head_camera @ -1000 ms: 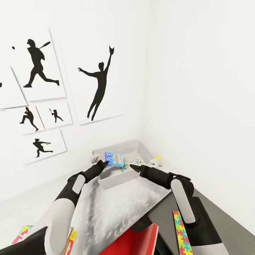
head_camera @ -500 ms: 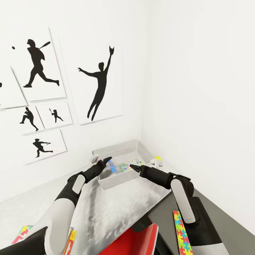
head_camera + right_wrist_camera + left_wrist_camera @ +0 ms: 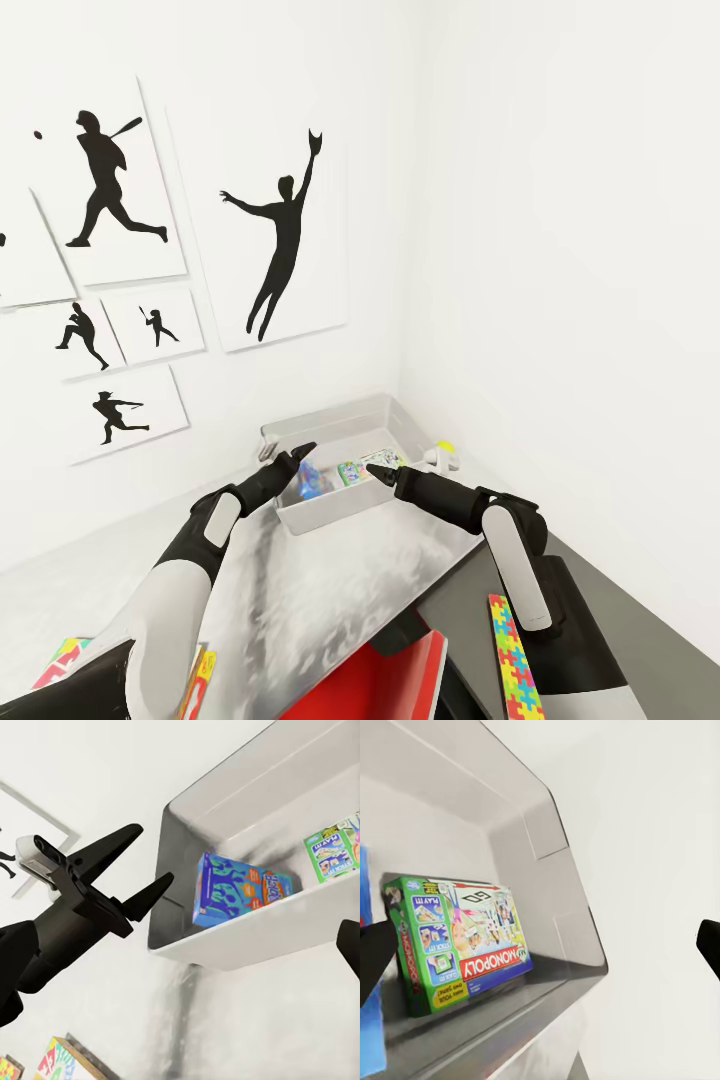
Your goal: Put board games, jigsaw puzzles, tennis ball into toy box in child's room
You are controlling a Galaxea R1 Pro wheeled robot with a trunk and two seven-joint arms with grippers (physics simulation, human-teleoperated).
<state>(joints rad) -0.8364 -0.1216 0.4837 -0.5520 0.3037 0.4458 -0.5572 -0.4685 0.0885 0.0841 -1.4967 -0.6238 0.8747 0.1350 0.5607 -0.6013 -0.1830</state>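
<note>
So the toy box (image 3: pixel 340 440) sits in the back corner of the bench (image 3: pixel 330 590), and two board games are inside it: the blue game (image 3: pixel 232 889) is tilted up against the near wall, and the green Monopoly box (image 3: pixel 457 937) is lying flat just beside it. The left gripper (image 3: pixel 285 460) hovers at the box's near left corner with fingers spread wide and nothing between them. The right gripper (image 3: pixel 378 470) is over the near rim, can't tell how its fingers stand. The tennis ball (image 3: pixel 446 448) is just beside the box's right end. One jigsaw (image 3: pixel 515 660) lies on the dark lower bench near the right arm.
</note>
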